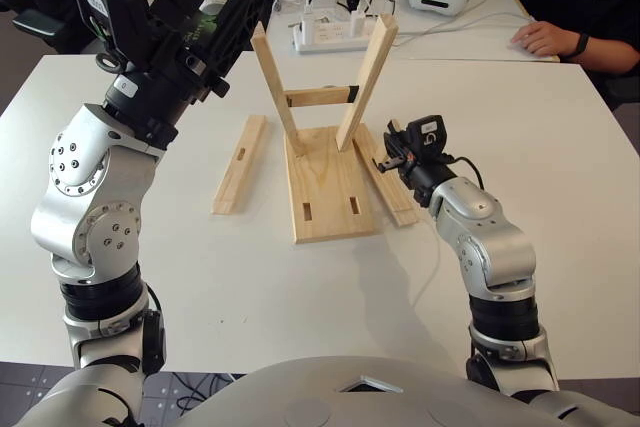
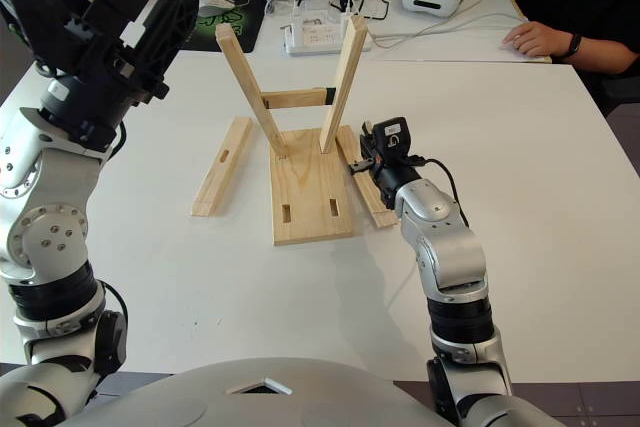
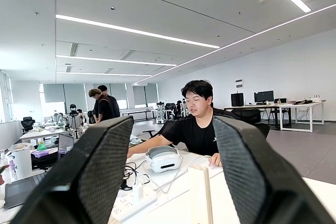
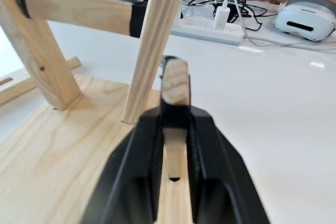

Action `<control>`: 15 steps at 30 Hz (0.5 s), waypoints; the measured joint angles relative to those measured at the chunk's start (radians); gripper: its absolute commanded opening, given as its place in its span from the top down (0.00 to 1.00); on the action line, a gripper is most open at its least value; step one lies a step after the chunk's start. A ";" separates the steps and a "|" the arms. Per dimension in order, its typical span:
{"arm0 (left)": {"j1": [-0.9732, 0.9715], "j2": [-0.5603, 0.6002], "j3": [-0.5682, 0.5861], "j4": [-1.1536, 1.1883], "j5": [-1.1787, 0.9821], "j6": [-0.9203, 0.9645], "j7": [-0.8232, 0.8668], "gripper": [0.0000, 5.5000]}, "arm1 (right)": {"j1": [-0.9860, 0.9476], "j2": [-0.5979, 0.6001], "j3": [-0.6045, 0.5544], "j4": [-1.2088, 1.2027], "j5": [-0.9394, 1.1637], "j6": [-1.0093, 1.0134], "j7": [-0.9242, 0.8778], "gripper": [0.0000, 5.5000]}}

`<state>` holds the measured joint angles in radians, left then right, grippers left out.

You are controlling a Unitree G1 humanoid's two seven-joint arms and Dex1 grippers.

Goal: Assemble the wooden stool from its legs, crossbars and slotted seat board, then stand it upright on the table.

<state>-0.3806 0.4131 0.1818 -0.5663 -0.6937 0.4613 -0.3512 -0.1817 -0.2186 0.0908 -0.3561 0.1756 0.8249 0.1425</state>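
Right wrist view: right gripper is clamped on a loose crossbar, one finger on each side face. The crossbar's end sticks out past the fingertips. The crossbar sits between the fingers.

Just ahead of this gripper, and to its left, lies the seat board, flat on the table. A loose leg runs along the board edge nearest the gripper. Whether the gripped crossbar is lifted off the table cannot be told.

Two standing legs are seated in the board's slots on the end beyond the fingertips. They lean apart and are tied by one crossbar.

Two empty slots are on the board's other end, back toward the gripper's wrist.

A second loose leg lies flat on the far side of the board from the right gripper.

Left gripper: fingers spread wide, nothing between them. It is held high, with the second loose leg well below it.

Progress (judgement): roughly half built. One leg pair with its crossbar is in place. To do:
- fit the gripped crossbar to a loose leg
- seat both loose legs
- brace that pair
- turn the stool onto its feet
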 measured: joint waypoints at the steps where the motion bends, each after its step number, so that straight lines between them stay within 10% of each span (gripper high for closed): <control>1: 0.000 -0.003 -0.001 0.000 0.000 0.000 0.003 0.49 | -0.011 0.001 -0.001 0.018 0.000 0.003 0.001 0.92; 15: 0.000 -0.006 -0.004 0.000 0.008 -0.010 0.006 0.49 | -0.065 0.022 -0.020 0.121 -0.002 0.023 0.010 0.92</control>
<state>-0.3806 0.4068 0.1776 -0.5659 -0.6857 0.4514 -0.3452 -0.2468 -0.1963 0.0707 -0.2351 0.1740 0.8478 0.1528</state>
